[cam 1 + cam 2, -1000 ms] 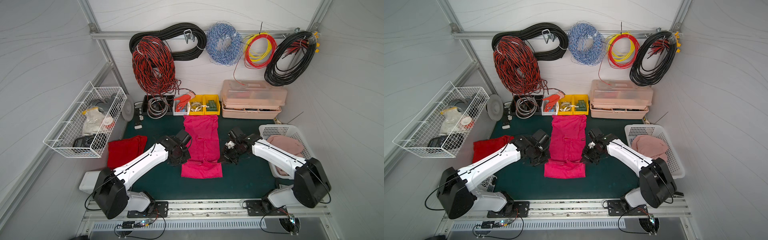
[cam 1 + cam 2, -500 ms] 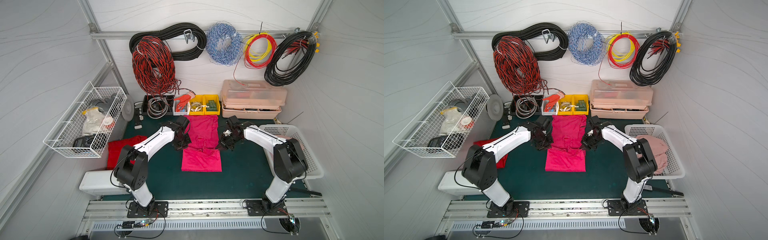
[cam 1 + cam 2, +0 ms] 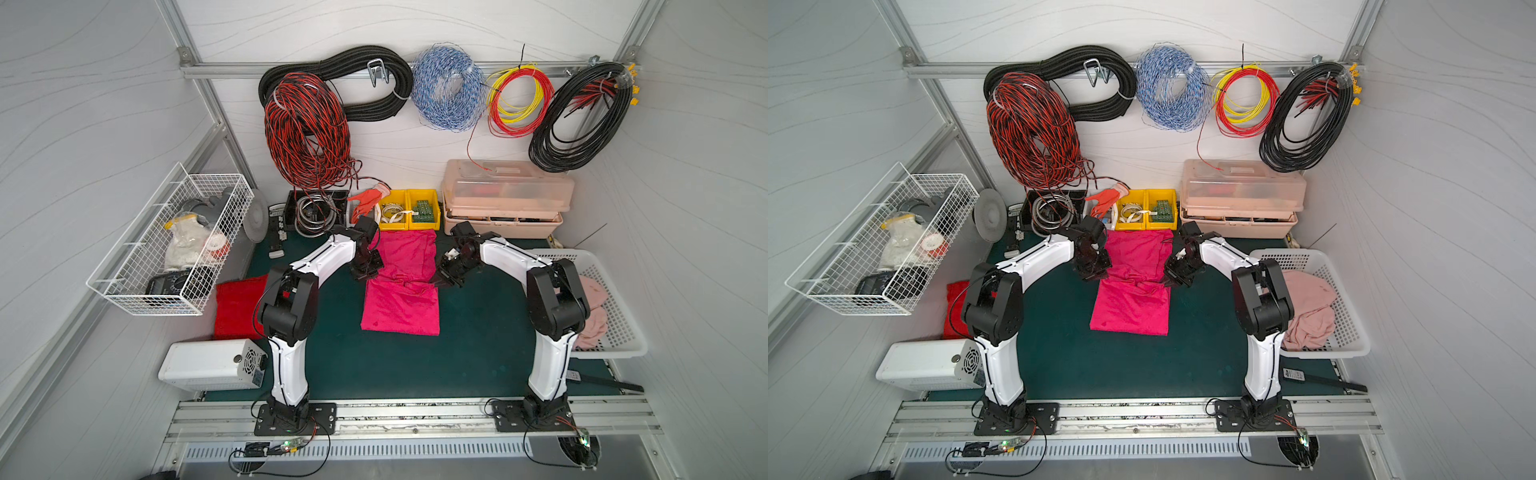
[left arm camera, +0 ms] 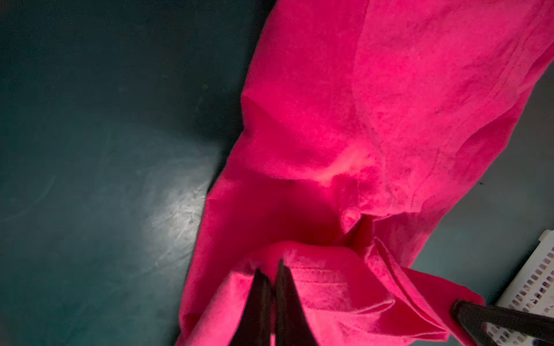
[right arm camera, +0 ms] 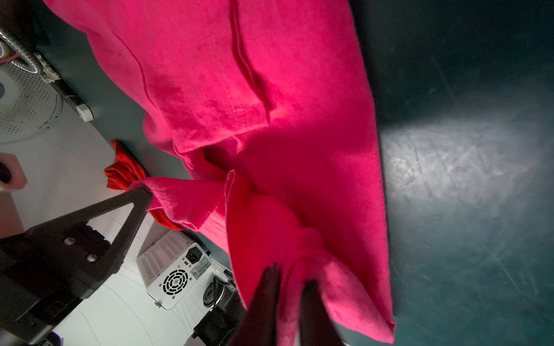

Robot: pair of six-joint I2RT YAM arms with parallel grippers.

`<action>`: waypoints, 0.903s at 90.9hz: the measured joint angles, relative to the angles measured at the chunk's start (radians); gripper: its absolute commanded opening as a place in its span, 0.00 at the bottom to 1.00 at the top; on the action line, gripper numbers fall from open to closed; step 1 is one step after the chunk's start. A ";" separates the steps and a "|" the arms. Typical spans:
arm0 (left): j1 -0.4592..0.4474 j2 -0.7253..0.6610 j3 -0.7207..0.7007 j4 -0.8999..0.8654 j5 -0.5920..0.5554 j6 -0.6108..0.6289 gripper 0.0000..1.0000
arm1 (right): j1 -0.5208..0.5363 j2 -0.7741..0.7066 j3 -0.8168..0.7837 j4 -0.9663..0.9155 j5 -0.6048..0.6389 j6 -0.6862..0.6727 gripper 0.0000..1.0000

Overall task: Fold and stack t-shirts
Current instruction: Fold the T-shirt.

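Observation:
A magenta t-shirt [image 3: 401, 307] [image 3: 1131, 307] lies as a long strip down the middle of the green mat, bunched across its middle. My left gripper [image 3: 368, 272] [image 4: 269, 266] sits at the bunch's left edge, its fingers nearly together on a pinch of magenta cloth [image 4: 359, 104]. At the right edge is my right gripper [image 3: 442, 278] [image 5: 291, 274], its fingers parted with a fold of the shirt [image 5: 239, 75] lying between them. A red t-shirt [image 3: 239, 305] [image 3: 957, 303] lies folded at the mat's left edge, behind my left arm.
A white laundry basket [image 3: 623, 353] with pale pink cloth stands at the right. Near left sits a white power supply box [image 3: 212, 363]. Yellow bins [image 3: 409, 210], an orange glove [image 3: 368, 199] and a beige toolbox [image 3: 503, 195] line the back. A wire basket [image 3: 166, 249] hangs on the left wall.
Both grippers moved a little toward the back wall with the cloth, and the shirt's near end slid back with them. Both elbows sank. The right fingers have parted.

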State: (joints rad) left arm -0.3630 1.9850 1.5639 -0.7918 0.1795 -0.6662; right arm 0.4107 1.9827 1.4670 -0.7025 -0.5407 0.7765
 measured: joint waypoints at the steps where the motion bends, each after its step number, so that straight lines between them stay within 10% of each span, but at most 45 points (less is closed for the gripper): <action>1: 0.001 0.002 0.002 0.004 0.000 0.002 0.46 | -0.001 0.003 0.003 0.002 -0.002 0.000 0.75; 42: 0.106 -0.013 0.034 0.095 -0.043 0.018 0.48 | -0.079 0.019 0.153 0.125 0.070 -0.023 0.76; 82: 0.110 -0.298 -0.609 0.181 0.341 0.109 0.51 | 0.015 -0.346 -0.591 0.319 -0.014 0.114 0.77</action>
State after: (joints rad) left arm -0.2527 1.6871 0.9550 -0.6109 0.5201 -0.5568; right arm 0.4259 1.6371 0.8764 -0.3836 -0.5552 0.8902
